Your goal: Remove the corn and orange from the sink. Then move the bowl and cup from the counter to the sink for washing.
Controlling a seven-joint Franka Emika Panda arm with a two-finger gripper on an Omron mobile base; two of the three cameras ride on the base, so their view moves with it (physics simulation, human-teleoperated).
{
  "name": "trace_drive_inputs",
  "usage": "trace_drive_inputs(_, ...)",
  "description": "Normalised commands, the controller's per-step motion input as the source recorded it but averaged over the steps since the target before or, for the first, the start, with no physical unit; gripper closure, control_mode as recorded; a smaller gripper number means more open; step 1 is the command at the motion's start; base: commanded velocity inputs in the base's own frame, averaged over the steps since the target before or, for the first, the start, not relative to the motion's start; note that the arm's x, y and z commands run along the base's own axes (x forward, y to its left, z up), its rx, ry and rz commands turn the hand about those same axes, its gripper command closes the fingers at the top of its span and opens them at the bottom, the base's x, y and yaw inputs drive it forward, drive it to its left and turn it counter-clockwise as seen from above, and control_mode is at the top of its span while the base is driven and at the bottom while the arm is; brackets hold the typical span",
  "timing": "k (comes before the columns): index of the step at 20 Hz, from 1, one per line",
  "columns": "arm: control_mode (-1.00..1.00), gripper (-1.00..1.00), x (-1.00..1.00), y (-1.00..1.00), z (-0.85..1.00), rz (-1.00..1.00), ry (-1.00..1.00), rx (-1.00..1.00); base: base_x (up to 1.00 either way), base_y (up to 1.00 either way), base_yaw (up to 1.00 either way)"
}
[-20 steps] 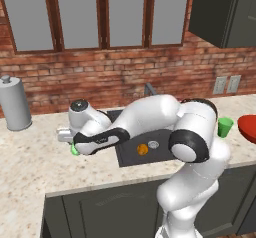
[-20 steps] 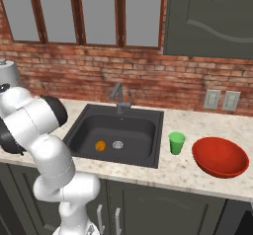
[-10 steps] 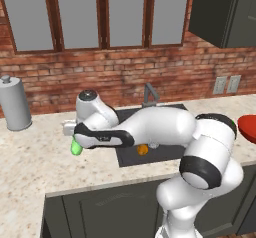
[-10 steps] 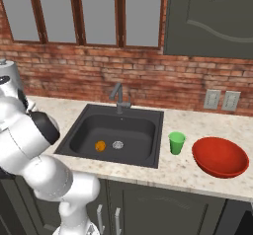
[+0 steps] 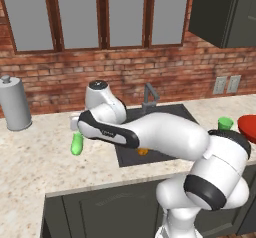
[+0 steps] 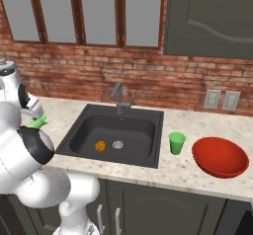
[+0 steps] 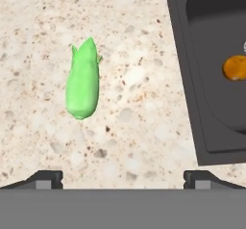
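Observation:
The corn (image 7: 82, 86) lies flat on the speckled counter left of the sink (image 7: 192, 55), free of any grip. My gripper (image 7: 123, 180) hovers above it, open, its two dark fingertips (image 7: 45, 177) spread wide. In the left base view the gripper (image 5: 76, 130) sits just over the corn (image 5: 76, 144). The orange (image 6: 100, 145) rests on the floor of the sink (image 6: 148, 150) beside the silver drain. On the counter right of the basin stands the green cup (image 6: 176, 143), with the red bowl (image 6: 220, 156) beside it.
A grey metal canister (image 5: 15, 103) stands at the back left of the counter. The dark faucet (image 6: 117, 95) rises behind the basin. My arm stretches across the front of the sink in the left base view. A brick wall (image 6: 148, 76) backs the counter.
The corn stays where it lay on the counter. My hand has lifted a little above it, and the arm's elbow has swung forward and to the right.

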Motion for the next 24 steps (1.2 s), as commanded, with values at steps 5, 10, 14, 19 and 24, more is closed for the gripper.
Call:
trace_drive_inputs(5, -1.0, -1.0, -0.15, -0.31, 0.22, 0.0, 0.02, 0.0, 0.0, 0.0, 0.0)
trace_drive_inputs(10, -1.0, -1.0, -0.1, -0.35, 0.17, 0.0, 0.01, -0.01, 0.0, 0.0, 0.0)
trace_drive_inputs(14, -1.0, -1.0, -0.06, -0.42, 0.05, 0.0, 0.0, -0.02, 0.0, 0.0, 0.0)
trace_drive_inputs(19, -1.0, -1.0, -0.06, -0.49, 0.0, 0.0, 0.0, 0.0, 0.0, 0.0, 0.0)
trace_drive_inputs(24, -1.0, -1.0, -0.05, -0.51, 0.0, 0.01, -0.01, 0.0, 0.0, 0.0, 0.0)
